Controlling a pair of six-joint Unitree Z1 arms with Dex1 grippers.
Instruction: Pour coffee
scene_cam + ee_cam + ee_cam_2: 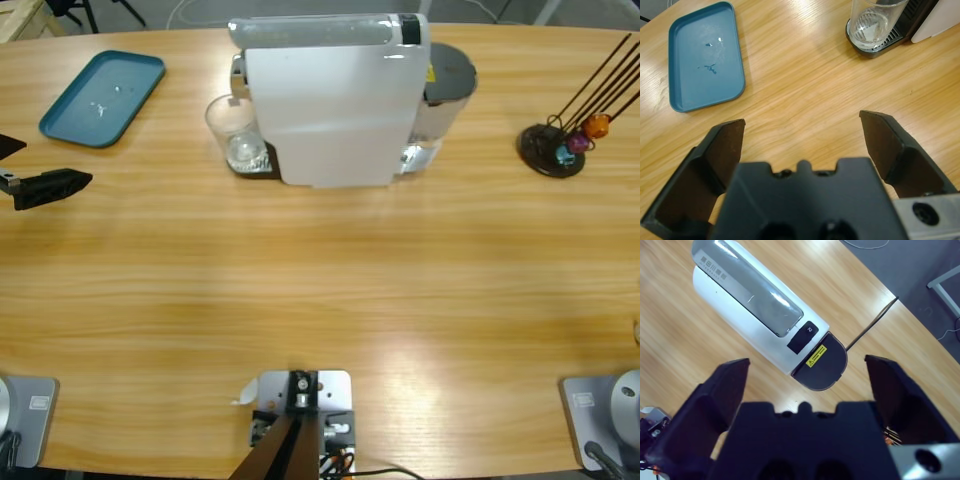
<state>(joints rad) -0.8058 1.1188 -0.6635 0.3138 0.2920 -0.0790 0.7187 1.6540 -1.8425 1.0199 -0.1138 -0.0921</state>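
Both grippers' jaws spread, left gripper [802,132] near tray, right gripper [805,385] above coffee machine [760,315]

The high view looks down at a slant on the wooden table [320,290] from well above, taking in its far edge. The left wrist view sits low and near, facing across the wood toward the blue tray [705,55] and the glass [872,22]. The right wrist view looks down from high on the white coffee machine [755,315], which the high view shares.
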